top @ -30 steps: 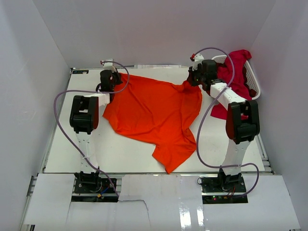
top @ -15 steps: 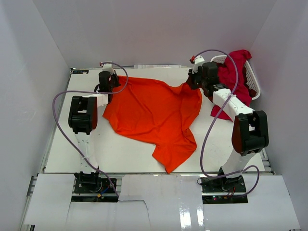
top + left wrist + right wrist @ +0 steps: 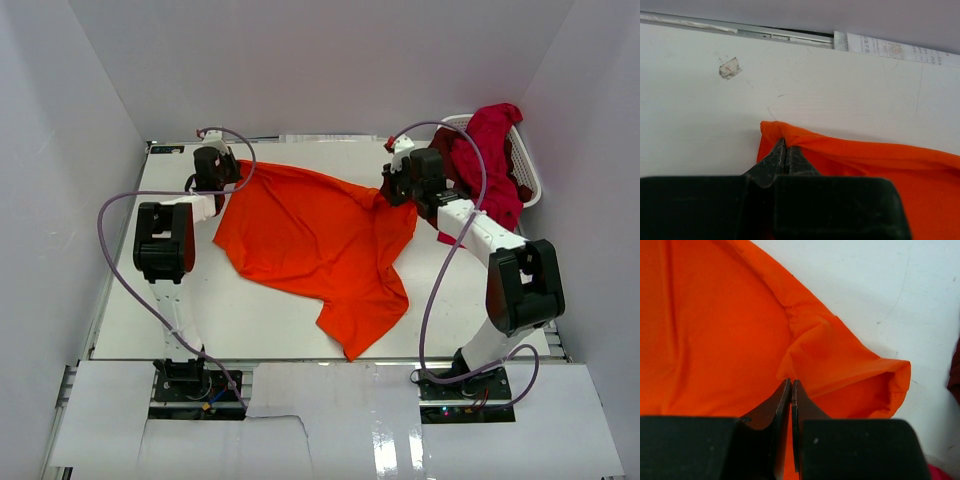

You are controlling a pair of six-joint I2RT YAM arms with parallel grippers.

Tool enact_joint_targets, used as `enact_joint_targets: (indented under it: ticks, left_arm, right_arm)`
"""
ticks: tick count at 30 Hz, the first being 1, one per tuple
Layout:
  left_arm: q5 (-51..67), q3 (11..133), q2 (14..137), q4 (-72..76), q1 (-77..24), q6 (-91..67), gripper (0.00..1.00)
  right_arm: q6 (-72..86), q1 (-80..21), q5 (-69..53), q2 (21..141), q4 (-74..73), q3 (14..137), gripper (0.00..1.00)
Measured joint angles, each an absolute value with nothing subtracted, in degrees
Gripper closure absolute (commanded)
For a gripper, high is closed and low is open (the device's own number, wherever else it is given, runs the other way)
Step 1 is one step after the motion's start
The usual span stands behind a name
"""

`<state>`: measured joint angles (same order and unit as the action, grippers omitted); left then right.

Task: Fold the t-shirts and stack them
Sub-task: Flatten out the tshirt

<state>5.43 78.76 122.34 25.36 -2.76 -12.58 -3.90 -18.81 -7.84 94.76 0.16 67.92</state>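
The left end effector (image 3: 786, 146) is squeezing tight on a corner of the orange t-shirt (image 3: 310, 235), and its two tips are pressing together with cloth between them. The right end effector (image 3: 791, 383) is also pinching shut on the orange t-shirt, at a bunched fold on the other top corner. The rest of the shirt is lying spread out on the white surface (image 3: 250, 320), stretching between the two end effectors and reaching down toward the arm bases. Compared with a second ago, the left end effector is sitting a little nearer the arm bases and more to the left. The right end effector is sitting a bit more to the left, and its arm's elbow is swinging out to the right and nearer the base. The top edge of the shirt between them is looking straighter and less bumpy than before. Just right of the right end effector, the red t-shirts (image 3: 492, 150) are hanging over the white basket (image 3: 456, 122), same as before.
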Motion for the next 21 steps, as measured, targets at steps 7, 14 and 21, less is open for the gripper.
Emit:
enact_joint_targets:
  ticks: [7,14,21]
  left_arm:
    - [6.1,77.1,121.7,23.5,-2.3,-12.9,1.0]
    - [6.3,77.2,121.7,22.7,-2.2,-12.8,1.0]
    - [6.3,79.2,121.7,20.9,-2.0,-13.3,1.0]
  right_arm:
    - [-3.3,-19.8,-7.4,92.4,0.0,64.8,0.92]
    - [-3.2,-20.0,-6.3,88.1,-1.4,63.7,0.92]
    - [-3.4,-20.0,-6.1,83.4,-4.5,63.2,0.92]
